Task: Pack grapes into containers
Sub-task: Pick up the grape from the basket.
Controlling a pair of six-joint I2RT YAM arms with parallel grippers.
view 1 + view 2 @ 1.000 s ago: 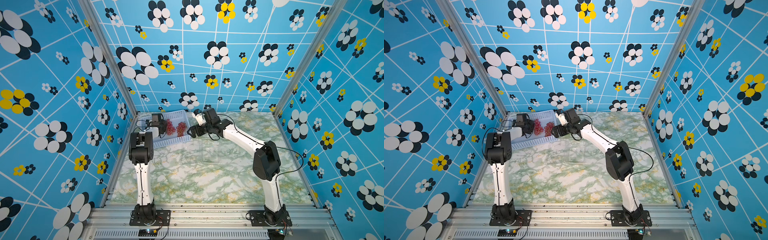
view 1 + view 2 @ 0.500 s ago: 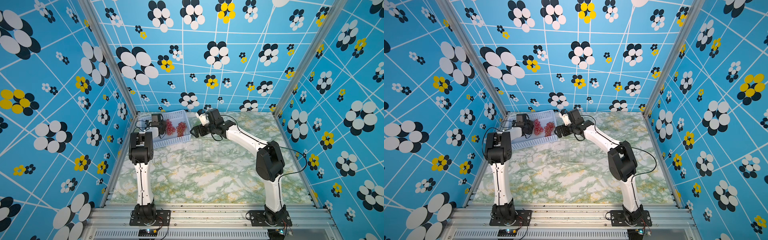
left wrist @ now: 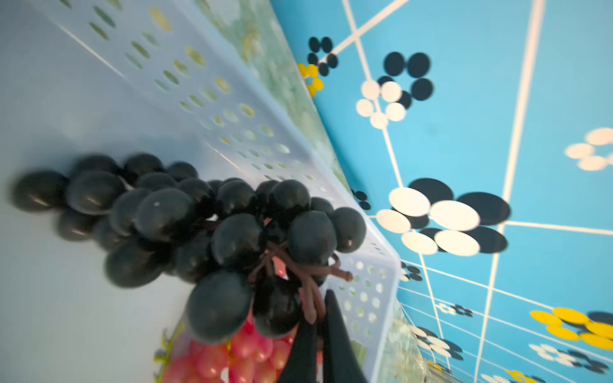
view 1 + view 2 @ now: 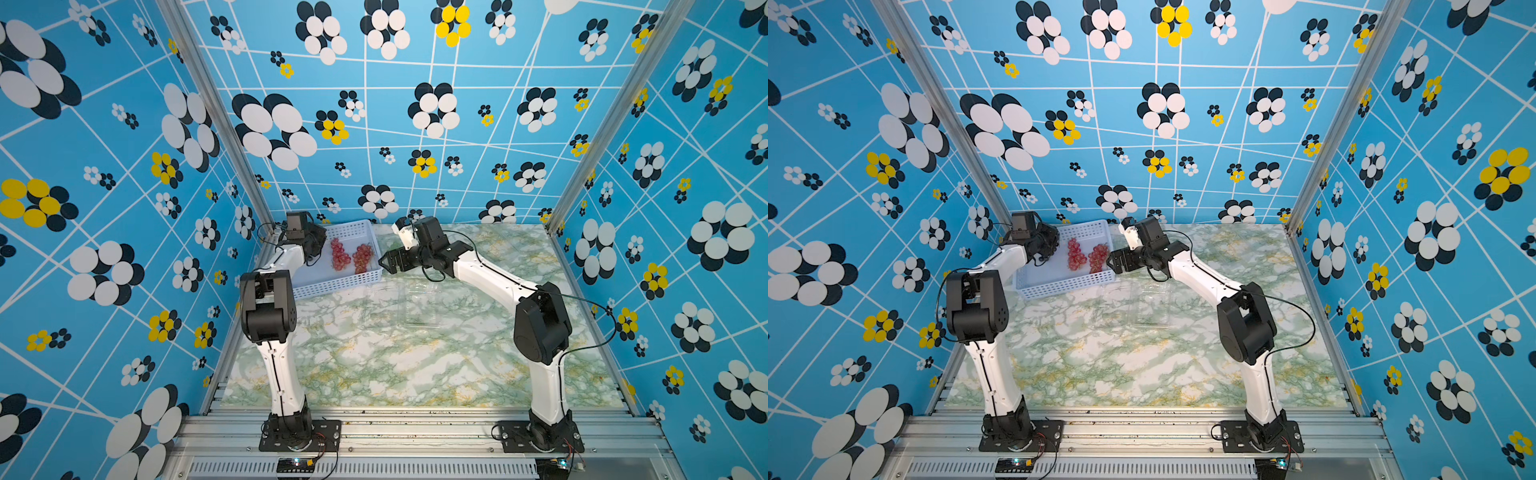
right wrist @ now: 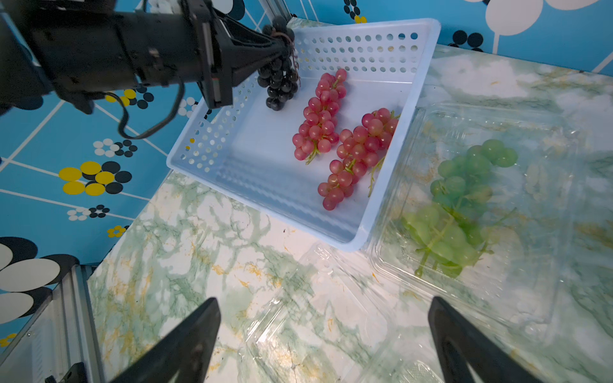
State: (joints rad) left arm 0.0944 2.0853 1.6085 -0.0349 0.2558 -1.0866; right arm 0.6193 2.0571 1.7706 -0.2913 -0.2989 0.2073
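The left gripper [image 5: 284,44] has clamped its jaws onto the blue-black grape bunch [image 3: 232,238] in the pale blue perforated basket [image 5: 348,49]. The right gripper [image 5: 323,301] gapes wide.

Dark grapes [image 5: 278,83] dangling — green grapes [image 5: 464,205] boxed

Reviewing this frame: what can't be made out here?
- Dark bunch: in both top views, lost against the black left gripper holding its stem.
- Green bunch: right wrist view only, blurred through its clear container; lid open or shut unclear.
- Right gripper: open fingers cut off by the frame edge, right wrist view.
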